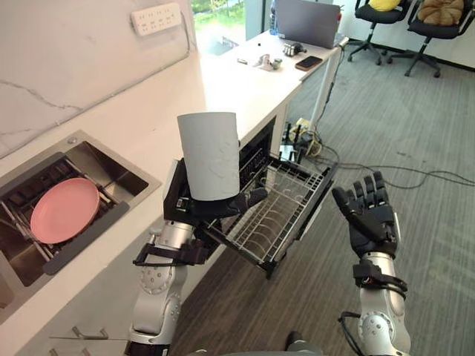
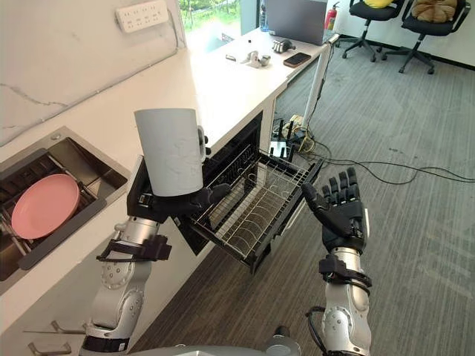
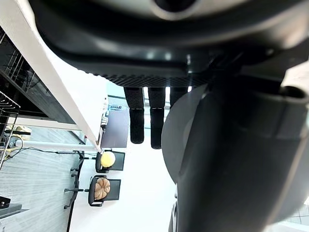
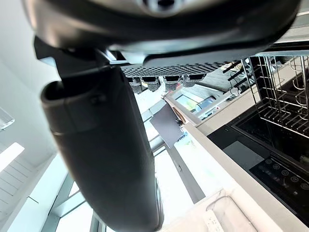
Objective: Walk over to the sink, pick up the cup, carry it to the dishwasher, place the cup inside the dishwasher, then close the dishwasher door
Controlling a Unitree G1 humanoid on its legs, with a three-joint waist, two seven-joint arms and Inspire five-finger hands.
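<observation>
A tall white cup [image 1: 210,154] stands upright in my left hand [image 1: 215,205], whose fingers and thumb curl round its lower part; it hangs above the near end of the pulled-out wire rack [image 1: 280,210] of the open dishwasher [image 2: 237,167]. In the left wrist view the cup [image 3: 181,130] shows pale between my thumb and fingers [image 3: 144,116]. My right hand [image 1: 368,213] is raised to the right of the rack, palm toward it, fingers straight and spread, holding nothing.
A sink [image 1: 111,172] sunk in the white counter [image 1: 223,89] on the left holds a pink plate [image 1: 65,210]. A laptop [image 1: 308,21] and small items lie at the counter's far end. Office chairs [image 1: 438,22] stand beyond; grey floor [image 1: 415,133] with cables lies right.
</observation>
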